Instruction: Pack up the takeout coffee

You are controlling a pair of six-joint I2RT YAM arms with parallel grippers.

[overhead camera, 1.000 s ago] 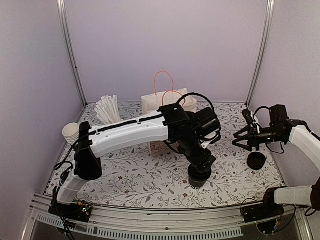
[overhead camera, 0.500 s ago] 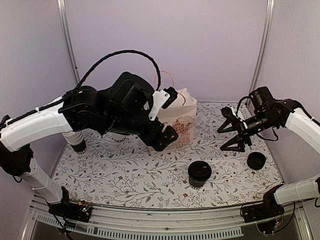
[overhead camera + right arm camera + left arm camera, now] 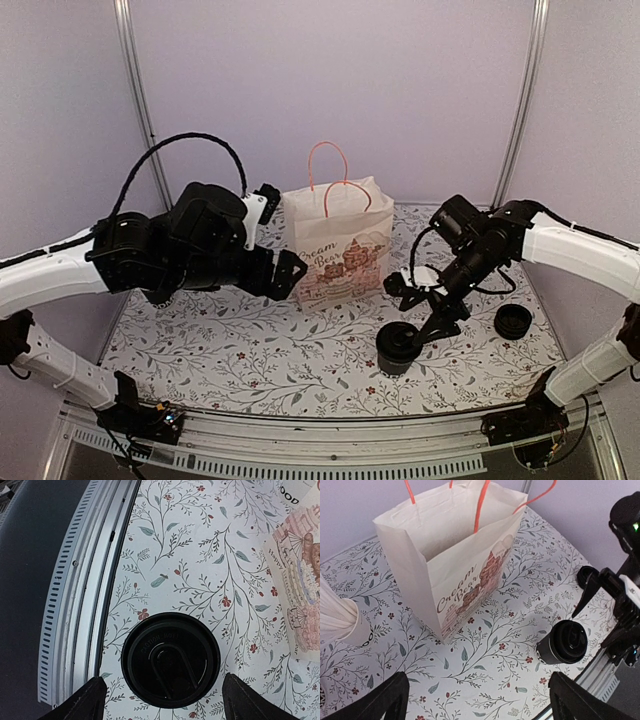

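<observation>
The takeout coffee (image 3: 399, 348) (image 3: 565, 642) (image 3: 171, 659), a black cup with a black lid, stands upright near the table's front edge. My right gripper (image 3: 420, 305) (image 3: 167, 697) hangs over it, open, with one finger on each side of the lid and apart from it. The white paper bag (image 3: 340, 245) (image 3: 455, 560) with orange handles stands open behind the cup; its printed side also shows in the right wrist view (image 3: 300, 580). My left gripper (image 3: 278, 235) (image 3: 477, 700) is open and holds nothing, just left of the bag and above the table.
A low stack of black lids (image 3: 513, 320) (image 3: 585, 575) lies right of the cup. A holder of white straws (image 3: 340, 620) stands left of the bag. The metal rail (image 3: 85, 605) runs along the table's front edge, close to the cup.
My left arm has left the cup and drawn back left, beside the bag. My right arm swung in from the right to above the cup and opened its fingers wider.
</observation>
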